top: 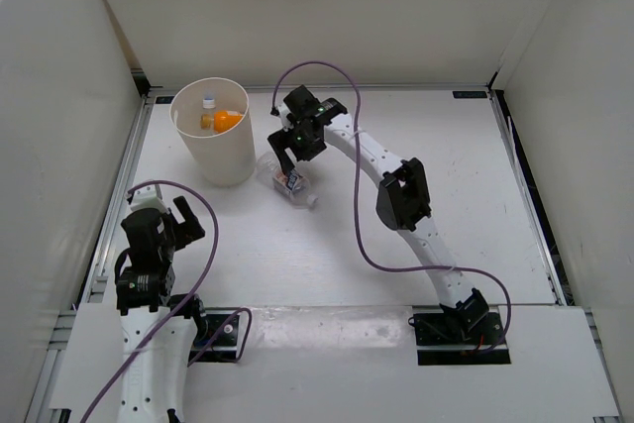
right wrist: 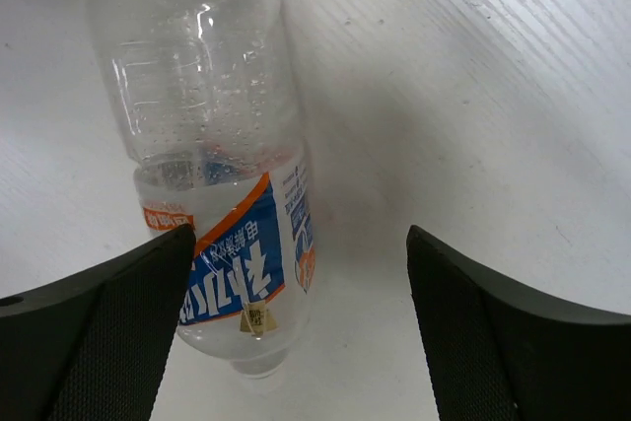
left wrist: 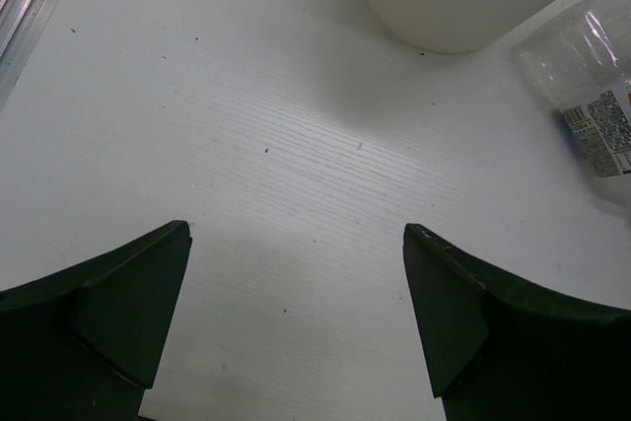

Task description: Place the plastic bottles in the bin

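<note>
Below the right pincer (right wrist: 298,234) — blue-label bottle (right wrist: 232,273)

The left arm (top: 147,250) is folded close to its base, with the left gripper (left wrist: 296,239) pointing down at the table and its jaws spread wide. The right arm (top: 401,195) reaches forward and to the left, elbow raised. The right gripper (right wrist: 299,239) also faces down, with its jaws set well apart.

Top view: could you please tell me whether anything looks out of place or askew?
The blue-label bottle lies on its side on the table beside the bin, while the orange bottle and white-capped bottle are inside. The open right end effector hangs over the stray one.
</note>
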Available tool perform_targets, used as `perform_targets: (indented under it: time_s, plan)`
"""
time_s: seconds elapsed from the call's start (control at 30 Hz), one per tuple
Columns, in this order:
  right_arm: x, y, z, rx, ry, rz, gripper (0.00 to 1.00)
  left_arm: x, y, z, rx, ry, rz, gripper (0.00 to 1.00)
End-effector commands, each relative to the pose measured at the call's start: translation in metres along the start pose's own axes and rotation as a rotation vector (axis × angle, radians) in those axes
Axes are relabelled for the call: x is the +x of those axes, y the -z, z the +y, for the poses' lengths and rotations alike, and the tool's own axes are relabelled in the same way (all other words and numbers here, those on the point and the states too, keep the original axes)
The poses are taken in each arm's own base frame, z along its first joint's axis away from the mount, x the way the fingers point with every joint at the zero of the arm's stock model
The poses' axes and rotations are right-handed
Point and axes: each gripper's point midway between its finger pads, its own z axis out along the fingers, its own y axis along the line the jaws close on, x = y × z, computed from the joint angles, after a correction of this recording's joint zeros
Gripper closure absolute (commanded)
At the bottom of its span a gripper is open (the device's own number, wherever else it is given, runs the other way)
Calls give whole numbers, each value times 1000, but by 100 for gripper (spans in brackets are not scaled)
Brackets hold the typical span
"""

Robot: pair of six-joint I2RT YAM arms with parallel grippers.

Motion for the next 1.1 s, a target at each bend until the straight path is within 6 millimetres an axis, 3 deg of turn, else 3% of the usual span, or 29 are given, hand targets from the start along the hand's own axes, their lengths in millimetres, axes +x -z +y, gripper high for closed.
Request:
perform_targets:
  time_s: [0.0,0.03,0.13,0.2,0.5,0.63,0.67,0.77,1.03,1.07]
  plan:
    - [15,7,-17,73,-34,43,10,0,-2,-1,3,-1,-1,1]
    - [0,11,-20,67,-42,-24,10,-1,-2,-1,4,-2,-3,1]
    - [-18,23,-21,51,-54,-109,10,0,-2,-1,6,-1,-2,1]
    - [-25,25,-9,-13,-31,-133,10,0,-2,-2,7,-2,-2,1]
    - [-33,20,29,-156,86,-158,10,-3,1,0,-3,3,-19,1]
    - [-18,7,40,-184,189,-106,10,-2,1,1,-5,4,-16,1]
    - [-2,1,43,-181,196,-44,10,-1,1,1,-6,2,-12,1]
    - [18,-11,37,-92,251,48,10,-2,1,1,-5,4,-15,1]
    - [27,-15,20,8,289,105,11,-1,1,2,-10,5,-9,1]
    - [30,-14,21,5,294,117,17,-2,1,1,-9,5,-11,1]
